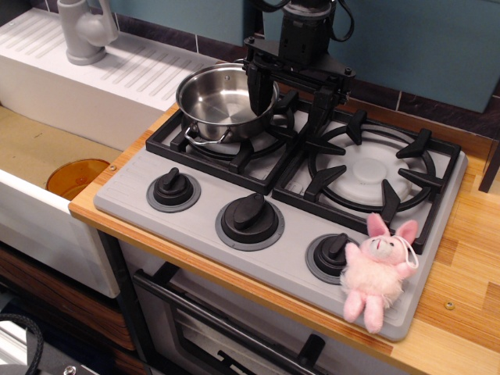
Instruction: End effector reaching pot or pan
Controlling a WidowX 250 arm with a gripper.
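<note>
I see my gripper [288, 103] hanging over the back of the stove with its two fingers spread wide apart on the crossbar. One finger [258, 92] dips inside the steel pot [225, 102], close to the pot's wall on the side nearest the other finger; I cannot tell whether it touches the metal. The other finger [320, 113] stands outside the pot, over the black grate [234, 144], so the pot's rim lies between the two fingers. Nothing is pinched.

The pot sits upright on the burner directly below and to the camera's left of the gripper, with one thin wire loop handle [205, 140] pointing toward the front of the stove. On the gripper's other side, the second burner [373, 168] lies bare, just beside the outer finger.

Well in front of the gripper, three black knobs line the grey stove panel [141, 205]; the middle knob [249, 216] is nearly straight ahead of it. A pink plush bunny [378, 269] lies at the front corner, far from the gripper. Beyond the pot, away from the gripper, I see a grey faucet [84, 30] on the white sink unit.
</note>
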